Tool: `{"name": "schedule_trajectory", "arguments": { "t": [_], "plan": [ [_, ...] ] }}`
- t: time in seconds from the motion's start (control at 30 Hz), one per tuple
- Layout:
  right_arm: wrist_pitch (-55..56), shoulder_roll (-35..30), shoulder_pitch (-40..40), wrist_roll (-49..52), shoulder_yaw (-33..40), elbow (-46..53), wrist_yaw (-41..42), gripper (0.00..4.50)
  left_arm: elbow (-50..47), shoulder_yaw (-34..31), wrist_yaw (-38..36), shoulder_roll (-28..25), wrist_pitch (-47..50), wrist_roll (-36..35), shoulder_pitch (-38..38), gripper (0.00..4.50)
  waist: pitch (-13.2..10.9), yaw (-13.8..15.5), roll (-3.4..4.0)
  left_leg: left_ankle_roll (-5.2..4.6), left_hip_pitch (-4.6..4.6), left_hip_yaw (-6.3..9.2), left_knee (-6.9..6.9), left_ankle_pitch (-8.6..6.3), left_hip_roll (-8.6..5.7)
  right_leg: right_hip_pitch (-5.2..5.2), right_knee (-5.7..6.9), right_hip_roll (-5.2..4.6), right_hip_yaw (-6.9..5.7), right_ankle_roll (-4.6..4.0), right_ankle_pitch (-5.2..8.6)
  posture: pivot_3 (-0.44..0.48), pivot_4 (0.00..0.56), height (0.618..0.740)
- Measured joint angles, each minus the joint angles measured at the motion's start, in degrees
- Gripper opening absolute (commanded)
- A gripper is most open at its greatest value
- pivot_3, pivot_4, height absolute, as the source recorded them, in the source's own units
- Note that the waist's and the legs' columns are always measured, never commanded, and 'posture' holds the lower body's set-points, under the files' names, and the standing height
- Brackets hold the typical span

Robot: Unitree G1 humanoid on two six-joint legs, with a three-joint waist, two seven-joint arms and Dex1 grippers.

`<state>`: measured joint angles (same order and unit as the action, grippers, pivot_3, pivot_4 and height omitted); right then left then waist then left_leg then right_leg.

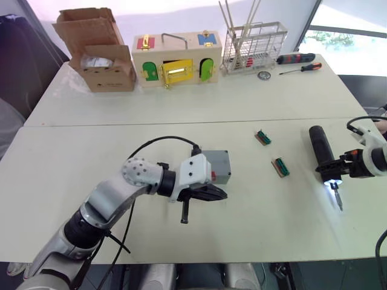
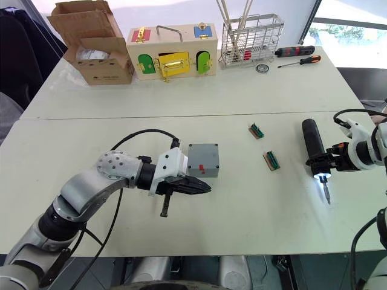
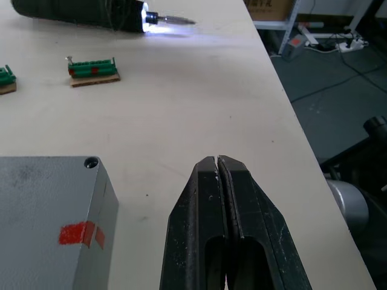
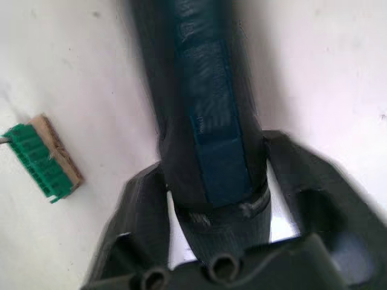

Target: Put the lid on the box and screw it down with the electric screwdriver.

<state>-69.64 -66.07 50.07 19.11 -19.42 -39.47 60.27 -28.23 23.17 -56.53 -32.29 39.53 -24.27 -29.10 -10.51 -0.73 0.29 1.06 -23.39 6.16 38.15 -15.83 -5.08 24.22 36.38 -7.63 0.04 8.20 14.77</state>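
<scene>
The grey box (image 1: 222,176) stands on the near table with a small red mark on its front side. The lid (image 2: 203,154) lies flat on top of it, and a screw hole shows at one corner in the left wrist view. My left gripper (image 2: 208,188) is shut and empty, low over the table just in front of the box's front side. The black electric screwdriver (image 1: 320,147) lies on the table at the right, its tip light on and its bit pointing toward the front edge. My right gripper (image 1: 331,172) is opening around it near the tip end.
Two green terminal blocks (image 1: 262,137) (image 1: 280,167) lie between the box and the screwdriver. On the far table stand a cardboard carton (image 1: 97,51), a wooden latch box (image 1: 175,60) and a wire basket (image 1: 254,45), with two manual screwdrivers (image 1: 296,58) beside them.
</scene>
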Motion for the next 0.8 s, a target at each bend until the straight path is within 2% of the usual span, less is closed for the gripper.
{"name": "schedule_trajectory", "arguments": {
  "t": [0.07, 0.23, 0.33, 0.47, 0.53, 0.6, 0.7, 0.8],
  "plan": [
    [2.04, 0.23, 0.01, -1.96, 0.0, -0.71, 0.24, 4.47, 0.02, -1.12, 0.79, -0.39, 0.29, -0.07, 0.21, 0.0, 0.05, 0.09, -0.09, 0.0, 0.01, 0.03, 0.04, 0.0, -0.01, -0.05, 0.0, 0.0, 0.0, 0.02, -0.01, 0.0, 0.15, 0.734],
    [9.4, 0.99, 0.0, -6.21, 1.1, -0.63, -1.26, 4.47, 3.57, -9.02, 7.53, -0.05, 1.35, 0.34, -0.91, 0.0, 0.03, 0.26, -0.08, 0.01, 0.0, 0.1, 0.07, 0.0, -0.08, -0.1, -0.06, -0.03, -0.01, 0.12, -0.07, 0.0, 0.15, 0.734],
    [17.23, 0.9, 0.56, -8.24, 4.29, 4.25, -2.44, 4.47, 7.57, -14.48, 12.04, -1.27, 2.11, 1.81, -1.79, 0.0, 0.03, -0.1, -0.04, 0.05, -0.04, 0.02, -0.02, 0.03, -0.06, 0.14, 0.01, -0.02, 0.02, 0.13, -0.07, 0.0, 0.15, 0.734],
    [19.0, 0.01, -3.14, -2.9, 11.8, 25.71, 1.52, 4.47, 8.84, -15.97, 13.03, -5.03, 3.62, 2.78, -1.04, 0.0, 0.03, -0.23, 0.0, 0.09, -0.05, 0.07, -0.25, 0.03, 0.04, 0.27, 0.01, 0.1, -0.04, 0.13, -0.07, 0.0, 0.15, 0.734],
    [16.66, 1.59, -10.74, 3.72, 15.87, 41.72, 3.68, 4.47, 8.95, -14.94, 12.49, -6.52, 3.83, 3.64, 0.74, 0.0, 0.06, 0.17, -0.11, 0.1, -0.06, 0.22, -0.23, 0.02, 0.08, 0.19, -0.01, 0.11, -0.13, 0.12, -0.06, 0.0, 0.15, 0.734],
    [14.24, 5.33, -17.78, 8.63, 15.94, 53.14, 3.84, 4.47, 9.36, -12.89, 12.36, -6.84, 3.46, 5.17, 1.62, 0.0, 0.04, 0.9, -0.14, 0.09, -0.1, 0.23, -0.05, 0.02, 0.0, 0.08, -0.05, -0.01, -0.12, 0.13, -0.07, 0.0, 0.15, 0.734],
    [11.81, 10.96, -24.31, 11.94, 14.68, 62.14, 0.61, 4.47, 12.01, -12.2, 13.34, -3.91, 2.48, 6.34, 1.89, 0.0, 0.03, 1.98, -0.13, -0.03, -0.12, 0.21, 0.15, 0.05, -0.18, -0.08, -0.11, -0.13, -0.06, 0.18, -0.29, 0.0, 0.15, 0.734],
    [12.27, 13.07, -27.49, 11.35, 14.44, 64.84, -3.27, 4.47, 13.21, -10.21, 13.58, -1.22, 2.2, 6.87, 2.11, 0.0, 0.1, 2.67, -0.24, -0.08, -0.06, 0.21, 0.18, 0.08, -0.16, -0.19, -0.2, -0.1, -0.06, 0.16, -0.38, 0.0, 0.15, 0.734]
  ]
}}
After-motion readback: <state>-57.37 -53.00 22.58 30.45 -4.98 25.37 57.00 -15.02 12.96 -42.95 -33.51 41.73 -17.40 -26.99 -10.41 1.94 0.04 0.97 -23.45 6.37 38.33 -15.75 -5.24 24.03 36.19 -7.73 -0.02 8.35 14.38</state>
